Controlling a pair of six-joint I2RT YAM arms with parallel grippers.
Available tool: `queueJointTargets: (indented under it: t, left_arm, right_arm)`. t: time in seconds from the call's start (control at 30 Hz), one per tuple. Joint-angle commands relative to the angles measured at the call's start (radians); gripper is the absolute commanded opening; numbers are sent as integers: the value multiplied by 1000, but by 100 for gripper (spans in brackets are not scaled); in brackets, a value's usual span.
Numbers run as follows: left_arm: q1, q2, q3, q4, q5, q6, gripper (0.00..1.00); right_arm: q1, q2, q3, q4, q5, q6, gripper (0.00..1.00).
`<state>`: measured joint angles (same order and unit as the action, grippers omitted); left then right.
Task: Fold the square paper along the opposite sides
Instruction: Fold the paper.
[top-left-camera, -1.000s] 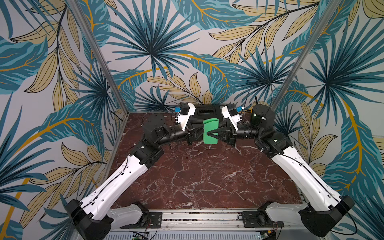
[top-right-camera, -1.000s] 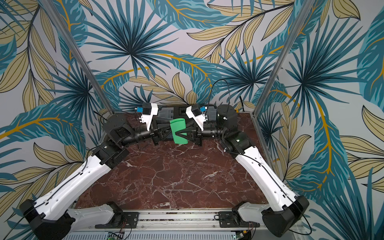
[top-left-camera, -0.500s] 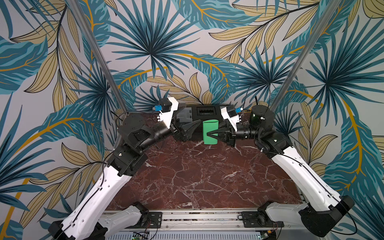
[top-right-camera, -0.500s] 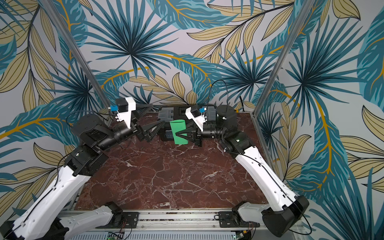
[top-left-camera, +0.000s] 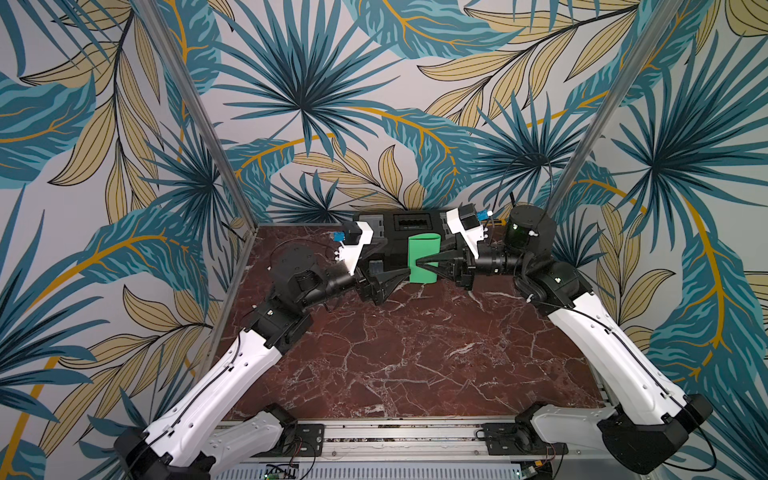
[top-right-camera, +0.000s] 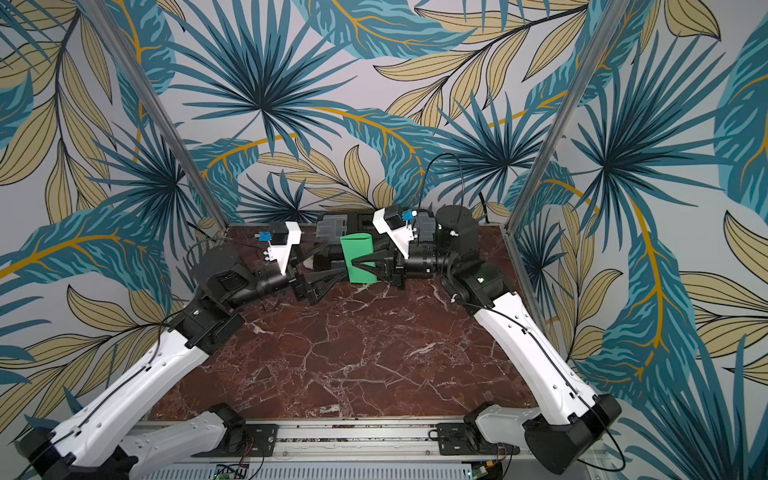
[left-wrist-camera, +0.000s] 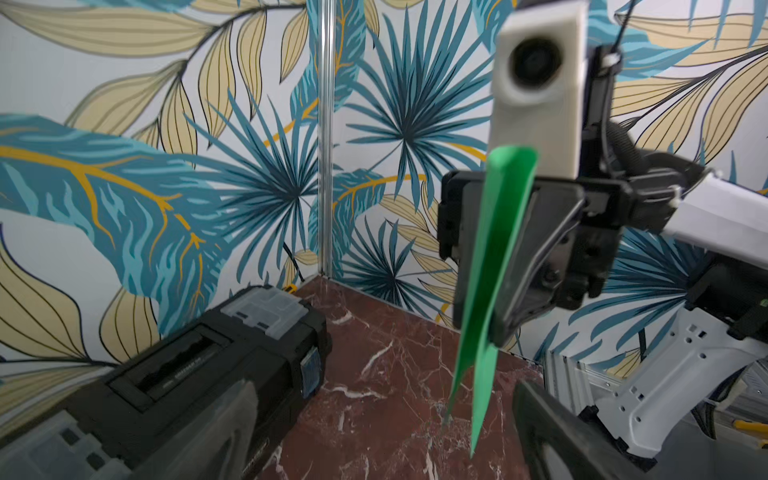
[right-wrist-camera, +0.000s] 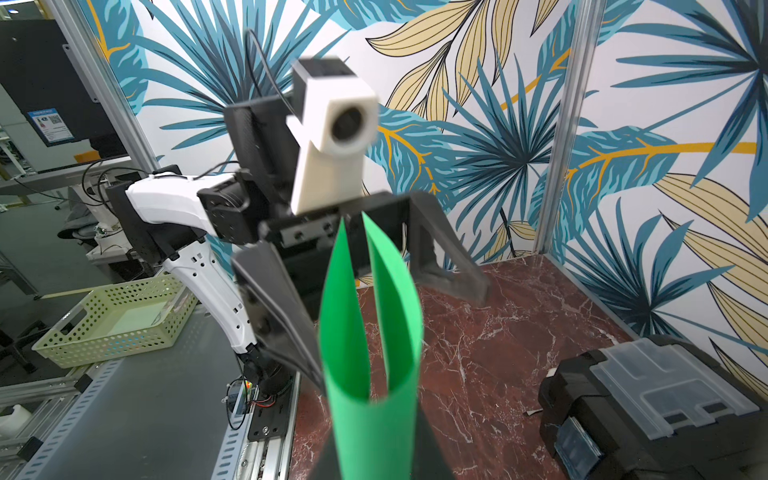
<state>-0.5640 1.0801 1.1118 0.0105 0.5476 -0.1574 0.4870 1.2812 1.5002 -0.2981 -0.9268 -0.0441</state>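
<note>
The square paper is bright green and hangs in the air before the black toolbox. It is bent over on itself into a loose double layer with no sharp crease. My right gripper is shut on it from the right, and the left wrist view shows it pinching both layers. My left gripper stands wide open just left of the paper. The sheet's free edges point toward the gap between its fingers, apart from them.
The black toolbox stands against the back wall on the red marble table. Patterned walls with metal posts close in the left, back and right. A pale green basket sits outside the cell.
My left gripper opened, let go of the paper and drew back to the left, then came a little closer again. The right gripper kept holding the paper in the same place.
</note>
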Motion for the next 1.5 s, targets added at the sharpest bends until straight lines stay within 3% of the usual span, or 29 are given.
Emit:
queueJointTargets:
  t: [0.0, 0.4, 0.77, 0.9, 1.47]
  left_arm:
    - [-7, -21, -8, 129, 60, -39, 100]
    - [-42, -3, -1, 127, 225, -36, 97]
    - [-50, 23, 20, 117, 228, -29, 77]
    - [-53, 32, 32, 113, 224, -28, 65]
    - [-59, 43, 65, 74, 188, -10, 40]
  right_arm:
    - [5, -6, 18, -19, 12, 7, 18]
    - [5, 37, 56, -17, 6, 12, 18]
    - [5, 49, 71, -16, -4, 16, 18]
    - [4, 50, 71, -16, -6, 18, 18]
    - [5, 63, 65, -15, -15, 21, 18]
